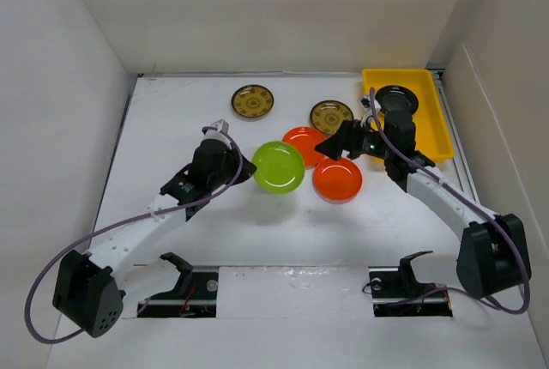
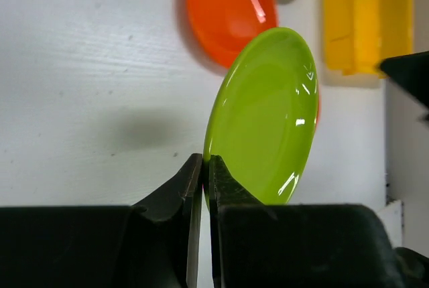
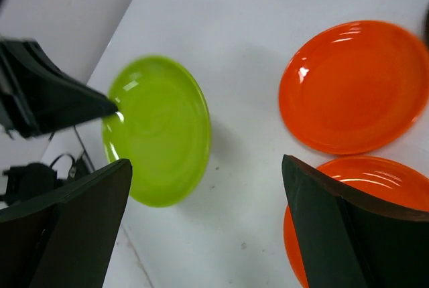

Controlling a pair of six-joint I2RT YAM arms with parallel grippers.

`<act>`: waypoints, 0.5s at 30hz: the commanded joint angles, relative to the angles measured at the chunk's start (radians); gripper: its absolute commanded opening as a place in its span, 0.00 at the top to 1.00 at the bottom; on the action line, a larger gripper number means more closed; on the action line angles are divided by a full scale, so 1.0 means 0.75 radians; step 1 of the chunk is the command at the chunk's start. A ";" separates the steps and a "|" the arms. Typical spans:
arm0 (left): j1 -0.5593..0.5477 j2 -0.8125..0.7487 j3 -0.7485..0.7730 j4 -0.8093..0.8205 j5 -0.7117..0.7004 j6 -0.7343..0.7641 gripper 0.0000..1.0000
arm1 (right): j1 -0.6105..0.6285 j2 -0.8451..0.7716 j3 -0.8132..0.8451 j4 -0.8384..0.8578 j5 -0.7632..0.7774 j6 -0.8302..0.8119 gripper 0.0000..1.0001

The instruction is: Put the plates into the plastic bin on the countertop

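Plate (image 1: 278,166) (lime) clamped in L gripper (image 2: 205,165); orange plates (image 1: 337,178), gaping R gripper (image 3: 206,167) btwn it & bin (image 1: 436,127).

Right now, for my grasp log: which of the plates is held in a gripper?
The lime green plate, its rim pinched by the shut left gripper. The orange plates and brown-gold patterned plates lie loose on the countertop.

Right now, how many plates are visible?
6: lime green plate in the left end effector; near orange plate, far orange plate mid-table; left patterned plate, right patterned plate behind; black plate in the yellow bin. The right arm may hide more.
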 commanded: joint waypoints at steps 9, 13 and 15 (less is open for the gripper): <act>0.001 -0.043 0.339 -0.108 0.169 0.177 1.00 | 0.150 0.135 0.018 0.272 -0.251 -0.098 0.04; 0.038 -0.043 0.339 -0.041 0.300 0.177 1.00 | 0.162 0.207 0.018 0.347 -0.265 -0.033 0.18; 0.052 -0.029 0.339 -0.026 0.329 0.177 1.00 | 0.162 0.207 0.018 0.398 -0.283 -0.008 0.44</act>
